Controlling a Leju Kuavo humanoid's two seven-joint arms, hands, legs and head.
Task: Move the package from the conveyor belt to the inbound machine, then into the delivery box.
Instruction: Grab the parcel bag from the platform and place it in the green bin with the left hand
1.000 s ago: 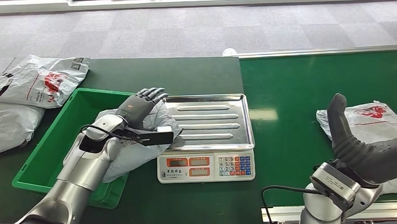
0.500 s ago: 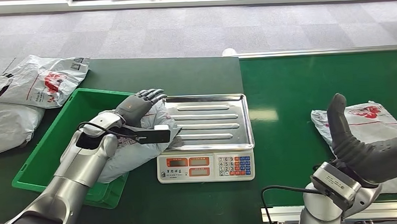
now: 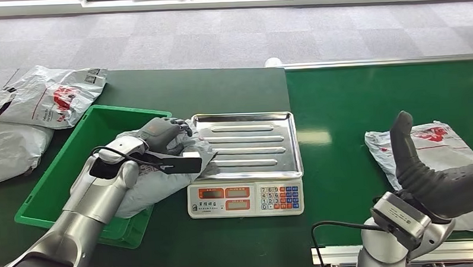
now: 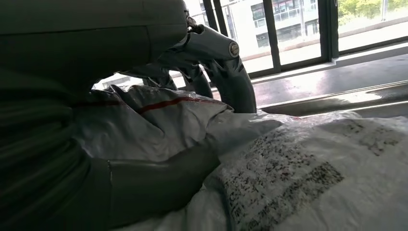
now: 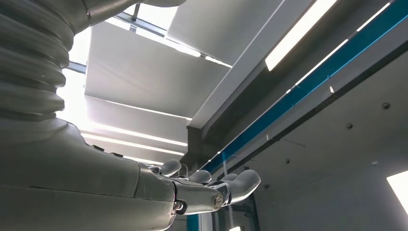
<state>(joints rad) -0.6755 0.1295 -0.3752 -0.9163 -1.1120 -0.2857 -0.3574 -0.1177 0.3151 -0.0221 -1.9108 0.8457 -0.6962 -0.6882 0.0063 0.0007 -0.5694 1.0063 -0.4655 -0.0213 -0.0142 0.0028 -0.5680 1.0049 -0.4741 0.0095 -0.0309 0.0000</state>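
Green conveyor belt (image 3: 363,99) on the right, dark counter (image 3: 221,89) on the left. On the belt, near its front edge: a second white package (image 3: 442,147), partly covered by the right arm. On the counter: green delivery box (image 3: 75,163), then the inbound machine (image 3: 247,163), a scale with a steel tray and keypad. Beyond the box, two more mailer bags (image 3: 49,95).

Grey package (image 3: 158,178) lying across the box's right wall, one corner touching the tray's left edge. Left robot hand (image 3: 163,133) on top of it, fingers curled down into the plastic and, by the look of it, gripping; the wrist view gives fingers (image 4: 231,82) pressed into the crumpled bag beside its printed label.

Step in hand, by judgement: the last leg, scale to delivery box. Next move calls for drawing the bag leftwards clear of the tray and wall, lowering it inside the box, then letting go.

Right robot hand (image 5: 211,187) turned palm up, fingers lightly bent and apart, holding nothing.

Hard to make out: the left thumb under the bag, how firm the hold is, the scale's displays, and the far end of the package behind the forearm.
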